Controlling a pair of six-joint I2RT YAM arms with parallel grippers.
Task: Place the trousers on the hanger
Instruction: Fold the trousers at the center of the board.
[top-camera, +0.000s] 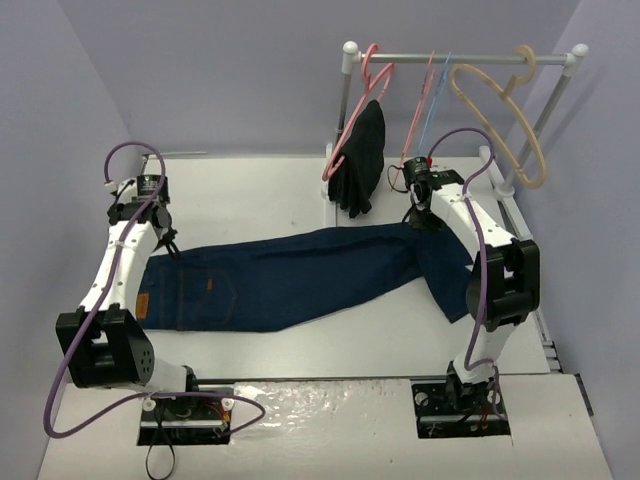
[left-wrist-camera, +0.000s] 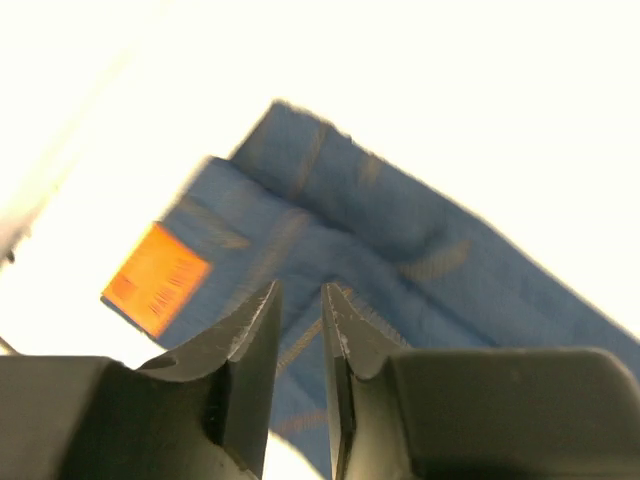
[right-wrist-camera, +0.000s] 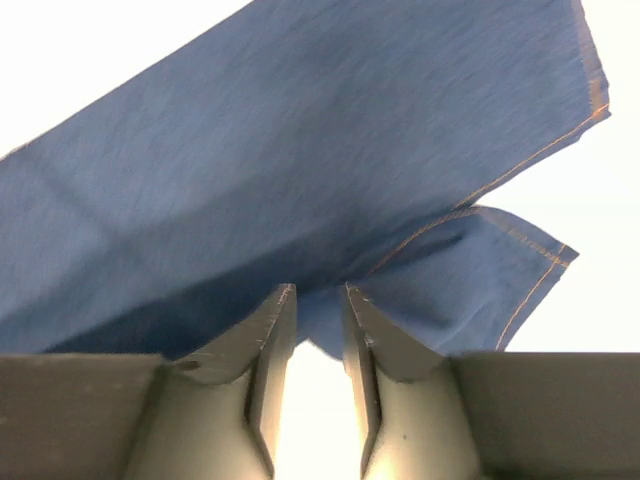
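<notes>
The dark navy trousers (top-camera: 290, 280) lie flat across the table, with the waistband and its brown patch (top-camera: 145, 305) at the left and the legs bent down at the right. My left gripper (top-camera: 168, 243) sits at the waistband's far corner. In the left wrist view the left gripper (left-wrist-camera: 298, 288) has its jaws slightly apart with nothing between them, above the denim (left-wrist-camera: 400, 260). My right gripper (top-camera: 418, 218) is at the leg fold. In the right wrist view the right gripper (right-wrist-camera: 318, 290) is narrowly open at the cloth edge (right-wrist-camera: 300, 150). The light-blue hanger (top-camera: 430, 115) hangs on the rack.
A white rack (top-camera: 350, 50) stands at the back right. It holds pink hangers (top-camera: 375, 70), a black garment (top-camera: 362, 160) and a thick beige hanger (top-camera: 500, 100). Purple walls close in the left and back.
</notes>
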